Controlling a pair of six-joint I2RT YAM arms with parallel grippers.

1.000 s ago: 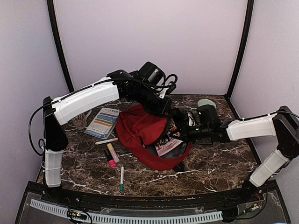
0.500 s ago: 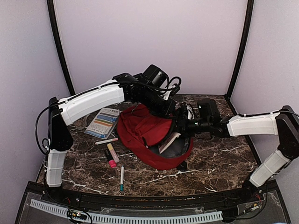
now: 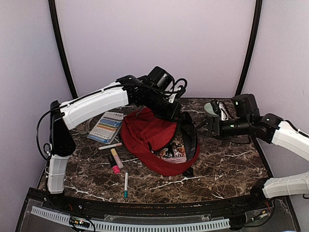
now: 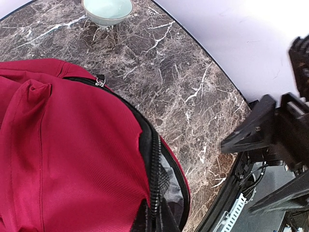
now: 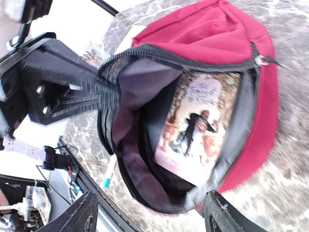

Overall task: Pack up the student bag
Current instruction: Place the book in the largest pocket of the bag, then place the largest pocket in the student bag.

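Marble-patterned table [image 3: 227, 169] in dark brown with white veins filled the enclosure, and the student bag [image 3: 145, 135] lay near its middle, red and slumped, with its mouth turned toward the right side. The zip was undone, showing the grey lining inside.

The left arm [image 3: 96, 104] reached over the bag from the left. Its left gripper [image 4: 153, 220] was clenched on the black zippered rim, pinching the edge and lifting it so that the mouth gaped.

The right arm [image 3: 289, 137] stretched in from the right. Its right gripper [image 3: 203, 126] hung just beside the opening, apart from the fabric, jaws spread wide and holding nothing.

Inside the bag, an illustrated book [image 5: 193, 130] lay flat against the lining, cover up, with a dark figure on a pale, pinkish ground.

To the left of the bag, a blue-and-white booklet [image 3: 106, 126] lay on the table. At the far right edge, behind the right gripper, sat a pale green bowl [image 3: 211, 107].

In front of the booklet lay a thin white-and-pink pen [image 3: 110, 146], a yellow highlighter [image 3: 116, 158] touching a pink-and-black marker [image 3: 113, 165], and nearer the front edge a teal-tipped pen [image 3: 125, 185].
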